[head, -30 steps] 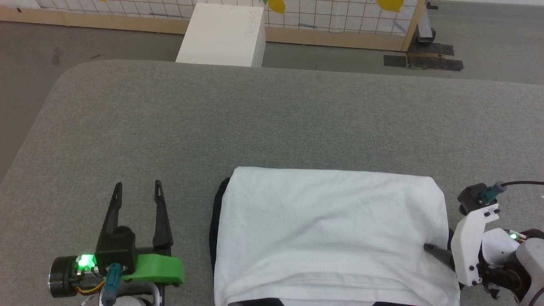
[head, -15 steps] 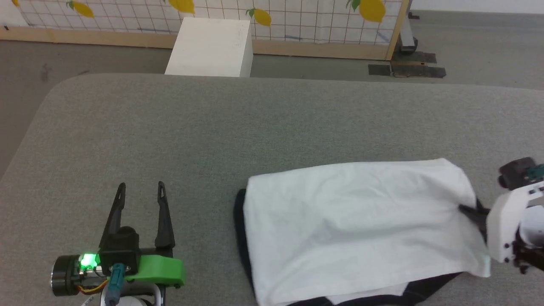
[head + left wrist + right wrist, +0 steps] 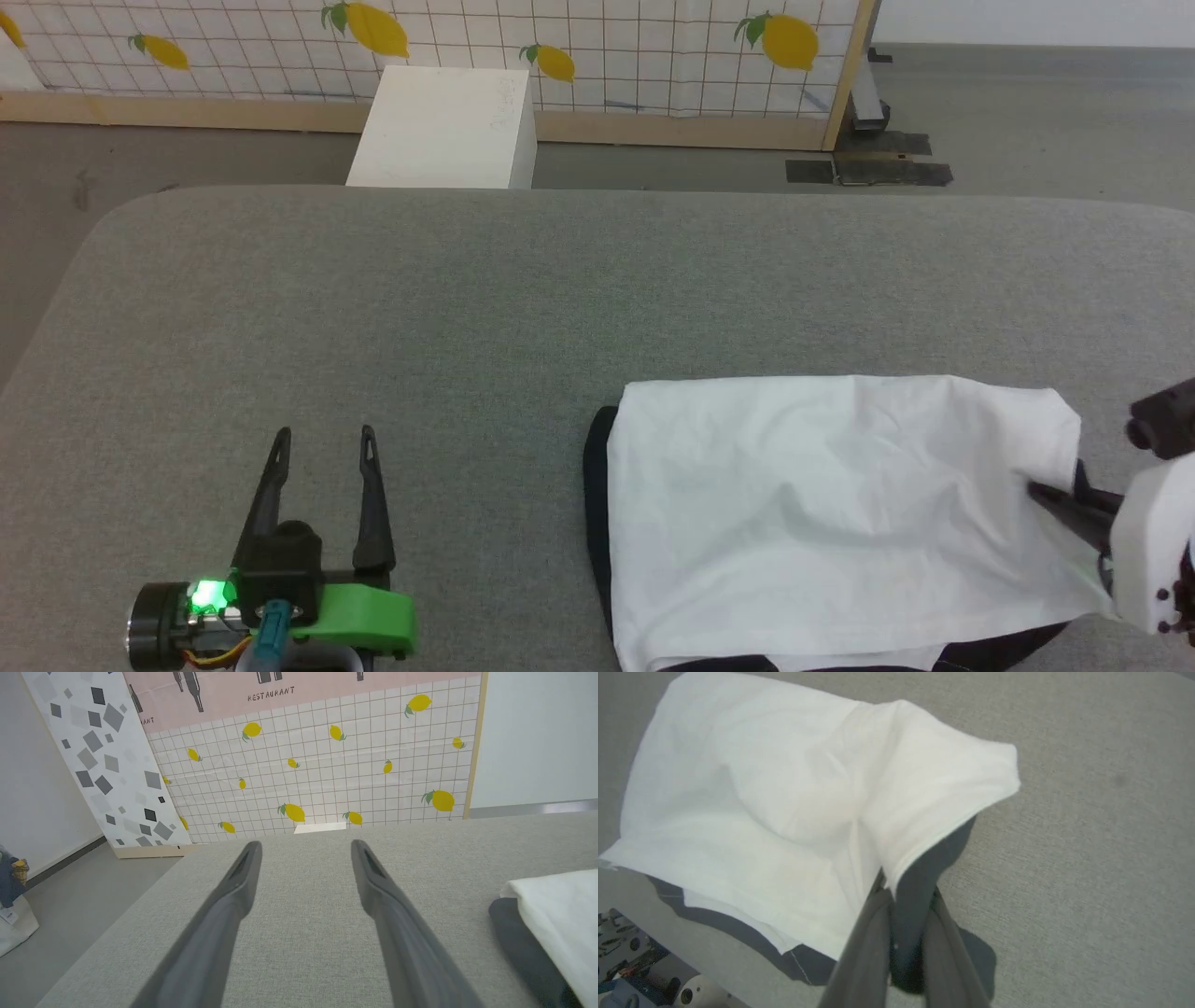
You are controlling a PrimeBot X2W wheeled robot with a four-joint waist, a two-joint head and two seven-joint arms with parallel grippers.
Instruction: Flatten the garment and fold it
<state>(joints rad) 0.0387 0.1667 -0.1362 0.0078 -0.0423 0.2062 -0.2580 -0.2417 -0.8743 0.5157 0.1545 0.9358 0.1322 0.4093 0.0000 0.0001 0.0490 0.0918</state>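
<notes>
Grey table (image 3: 467,308) carries the garment (image 3: 822,504) at its near right, lying white side up. The right gripper (image 3: 1050,490) is pinched closed on its right edge. The left gripper (image 3: 324,434) stands wide apart and empty, well to the left. Folding seems underway; the next move likely calls for carrying that edge leftward without slipping.

You get bright, even, diffuse light. The garment (image 3: 784,788) washes out to nearly featureless white; a soft-edged shadow lies on the table (image 3: 1087,812) beside the right gripper (image 3: 906,886). Close to each wrist lens, the dark fingers (image 3: 224,919) look smeared and unfocused. The head view's green lamp (image 3: 207,594) flares.
</notes>
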